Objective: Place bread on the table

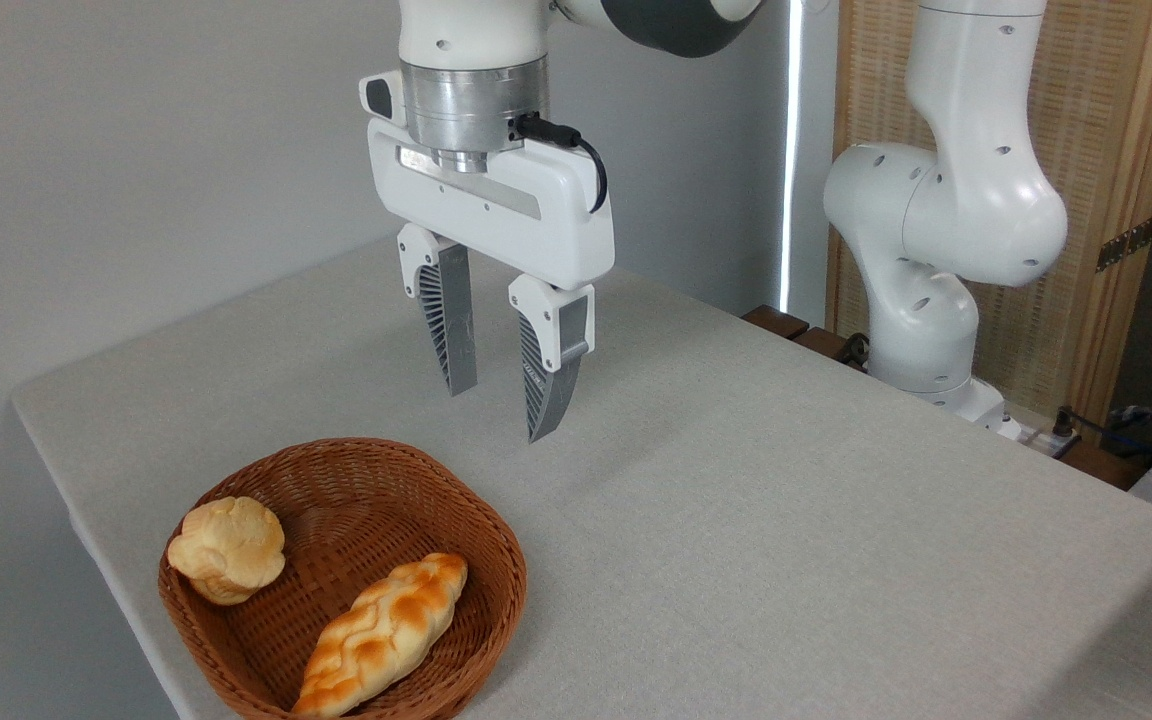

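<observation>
The bread (227,549), a small round pale-golden bun with a cracked top, leans against the left inner wall of a brown wicker basket (376,470) at the front left of the grey table (786,560). My gripper (498,413) hangs open in the air above the table, behind and to the right of the basket, well above the bun. Nothing is between its two grey fingers (452,330).
A long braided orange-brown loaf (383,632) lies in the front of the basket. The arm's white base (921,320) stands at the table's far right edge. A wooden screen (1086,180) rises behind it. Cables lie at the right edge.
</observation>
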Tool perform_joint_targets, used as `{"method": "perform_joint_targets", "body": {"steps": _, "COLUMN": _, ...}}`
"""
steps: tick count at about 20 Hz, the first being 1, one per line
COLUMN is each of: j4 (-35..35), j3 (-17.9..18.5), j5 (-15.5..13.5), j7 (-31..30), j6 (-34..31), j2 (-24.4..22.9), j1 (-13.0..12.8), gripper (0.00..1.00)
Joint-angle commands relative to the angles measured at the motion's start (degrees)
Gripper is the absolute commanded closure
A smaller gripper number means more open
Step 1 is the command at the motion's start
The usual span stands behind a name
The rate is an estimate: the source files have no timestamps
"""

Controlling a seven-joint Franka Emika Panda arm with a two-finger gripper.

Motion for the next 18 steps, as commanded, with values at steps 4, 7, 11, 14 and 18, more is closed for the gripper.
{"method": "perform_joint_targets", "body": {"steps": 4, "j4": 0.85, "j3": 0.09, "j5": -1.05, "j7": 0.38, "j6": -1.59, "j2": 0.16, "j1": 0.23, "gripper": 0.00}}
{"method": "perform_joint_targets", "body": {"steps": 7, "j4": 0.85, "j3": 0.09, "j5": -1.05, "j7": 0.38, "j6": -1.59, "j2": 0.16, "j1": 0.23, "gripper": 0.00}}
{"method": "perform_joint_targets", "body": {"steps": 11, "j4": 0.85, "j3": 0.17, "j5": -0.88, "j7": 0.47, "j6": -1.59, "j2": 0.16, "j1": 0.23, "gripper": 0.00}}
{"method": "perform_joint_targets", "body": {"steps": 14, "j4": 0.85, "j3": 0.00, "j5": -0.88, "j7": 0.47, "j6": -1.59, "j2": 0.51, "j1": 0.23, "gripper": 0.00}}
{"method": "perform_joint_targets", "body": {"steps": 18, "j4": 0.85, "j3": -0.27, "j5": -0.79, "j7": 0.47, "j6": -1.77, "j2": 1.13, "j1": 0.23, "gripper": 0.00}}
